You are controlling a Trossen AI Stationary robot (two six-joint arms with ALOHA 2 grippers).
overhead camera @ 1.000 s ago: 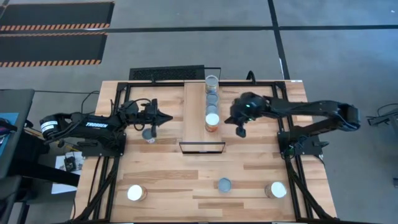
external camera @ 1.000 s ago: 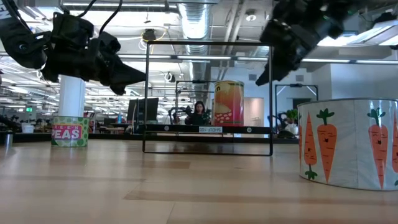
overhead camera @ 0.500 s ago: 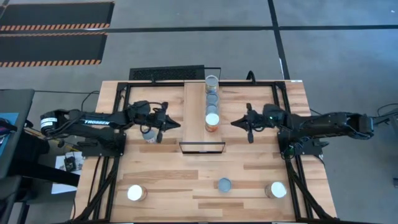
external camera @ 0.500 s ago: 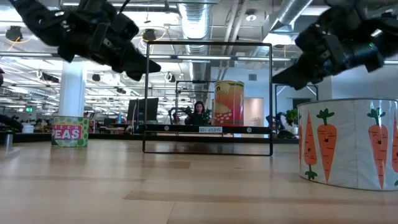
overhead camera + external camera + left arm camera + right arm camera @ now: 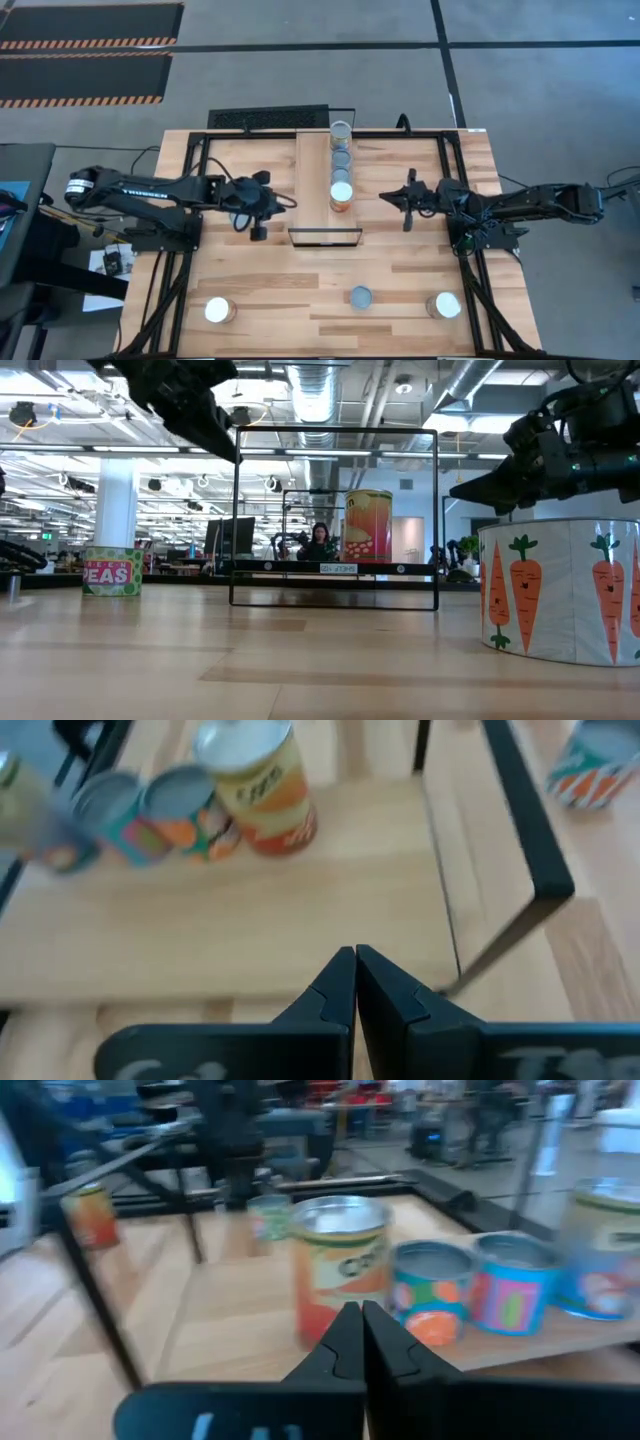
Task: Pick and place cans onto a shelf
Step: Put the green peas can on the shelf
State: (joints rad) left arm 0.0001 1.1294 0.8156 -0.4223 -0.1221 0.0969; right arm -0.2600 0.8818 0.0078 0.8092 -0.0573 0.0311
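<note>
Low view: green tin [image 5: 112, 572] reads "PEAS", first word cut off; carrot-printed tin [image 5: 560, 589] cropped. Left gripper [image 5: 355, 982] and right gripper [image 5: 361, 1338] closed, empty.

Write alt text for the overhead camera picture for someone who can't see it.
Two dark robot arms reach inward toward the shelf, which carries four cans in a row. The left tool and right tool are shut and empty. Three more cans stand along the table's near edge.

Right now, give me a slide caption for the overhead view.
Four cans lined on the shelf, both shut grippers, left and right, flanking it.
</note>
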